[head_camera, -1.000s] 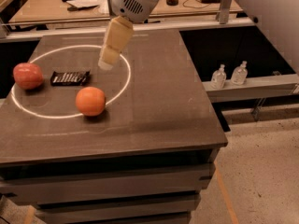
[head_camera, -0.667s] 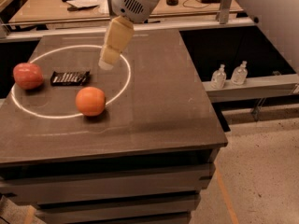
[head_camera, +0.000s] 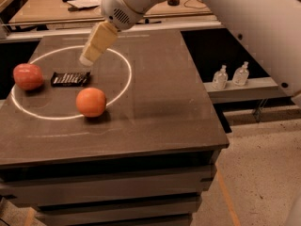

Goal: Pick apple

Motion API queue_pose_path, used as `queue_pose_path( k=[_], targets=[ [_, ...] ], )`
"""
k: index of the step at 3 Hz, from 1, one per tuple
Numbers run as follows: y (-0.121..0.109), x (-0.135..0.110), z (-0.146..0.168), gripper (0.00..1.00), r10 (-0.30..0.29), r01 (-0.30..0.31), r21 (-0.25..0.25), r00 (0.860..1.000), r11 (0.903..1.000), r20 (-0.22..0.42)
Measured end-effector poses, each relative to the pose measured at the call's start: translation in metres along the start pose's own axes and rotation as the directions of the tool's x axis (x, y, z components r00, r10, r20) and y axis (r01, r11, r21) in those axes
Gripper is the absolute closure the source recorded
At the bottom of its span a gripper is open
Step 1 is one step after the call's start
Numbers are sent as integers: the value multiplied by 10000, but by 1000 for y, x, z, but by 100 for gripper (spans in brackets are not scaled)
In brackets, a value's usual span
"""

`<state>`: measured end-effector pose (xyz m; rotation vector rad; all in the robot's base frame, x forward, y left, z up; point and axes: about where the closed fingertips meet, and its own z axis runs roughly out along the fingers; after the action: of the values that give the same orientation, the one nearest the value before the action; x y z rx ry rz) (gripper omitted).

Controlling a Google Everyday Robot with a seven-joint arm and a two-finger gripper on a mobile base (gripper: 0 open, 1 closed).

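The apple (head_camera: 28,76), reddish and slightly squat, sits at the left edge of the dark table (head_camera: 155,107), on the white circle line. A brighter orange fruit (head_camera: 91,101) sits nearer the front, on the circle line. My gripper (head_camera: 87,59), with cream-coloured fingers, hangs above the table inside the circle, to the right of and behind the apple, well above a dark snack packet (head_camera: 70,78). It holds nothing.
Two small clear bottles (head_camera: 230,75) stand on a low shelf to the right of the table. A wooden desk (head_camera: 61,6) with papers and clutter lies behind. My white arm (head_camera: 244,22) spans the upper right. Floor lies at the right front.
The view has not shifted. The gripper has moved left and lower, toward the snack packet. The fruits have not moved on the table.
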<state>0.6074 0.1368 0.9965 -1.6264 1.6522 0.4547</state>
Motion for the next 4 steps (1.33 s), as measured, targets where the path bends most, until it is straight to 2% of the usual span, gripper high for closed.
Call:
queue_pose_path(
  k=[1, 2, 3, 4],
  targets=[
    [-20, -15, 36, 0, -140, 140, 23, 9997, 9999, 220],
    [-17, -60, 109, 0, -672, 705, -803, 9968, 9943, 427],
    [4, -102, 160, 0, -1387, 1482, -1750, 9882, 9734, 654],
    [4, -102, 160, 0, -1388, 1483, -1754, 9882, 9733, 653]
  ],
)
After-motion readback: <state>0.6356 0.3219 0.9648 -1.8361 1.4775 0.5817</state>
